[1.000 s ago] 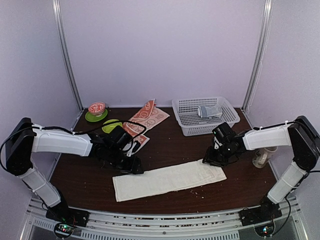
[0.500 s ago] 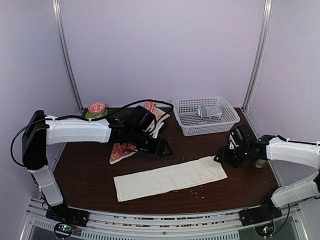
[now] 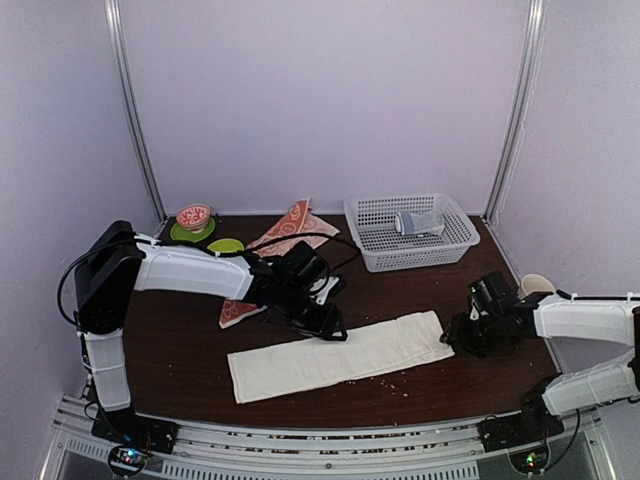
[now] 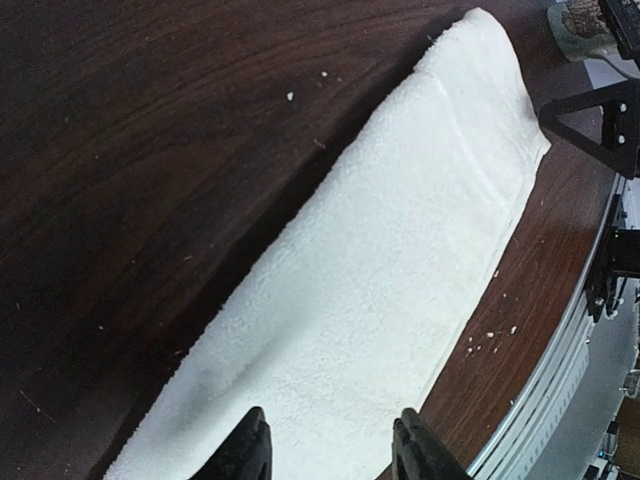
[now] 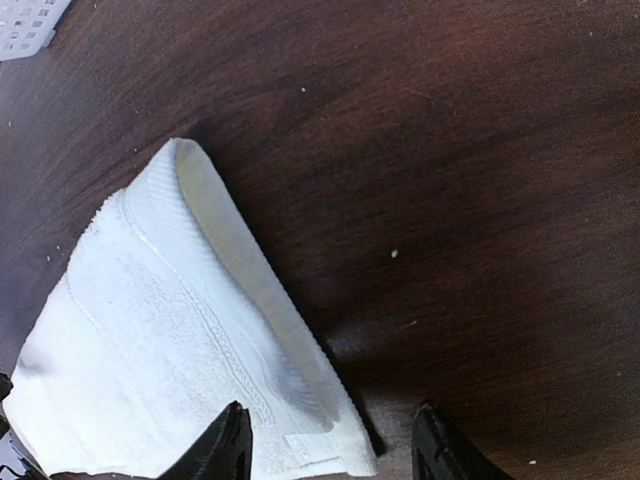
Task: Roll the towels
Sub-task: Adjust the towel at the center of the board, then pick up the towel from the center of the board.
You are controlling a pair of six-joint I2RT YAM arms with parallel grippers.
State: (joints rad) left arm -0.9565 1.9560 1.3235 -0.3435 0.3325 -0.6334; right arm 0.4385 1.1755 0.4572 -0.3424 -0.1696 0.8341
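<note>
Open and empty, the left gripper point(image 4: 328, 445) and right gripper point(image 5: 330, 425) hover over the flat cream towel point(image 3: 335, 355), whose end likely needs pinching to start rolling.

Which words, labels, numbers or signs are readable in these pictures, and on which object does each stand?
None can be read.
The orange-red towel carries only white circle patterns, no letters.
The white towel shows no print in any view.
</note>
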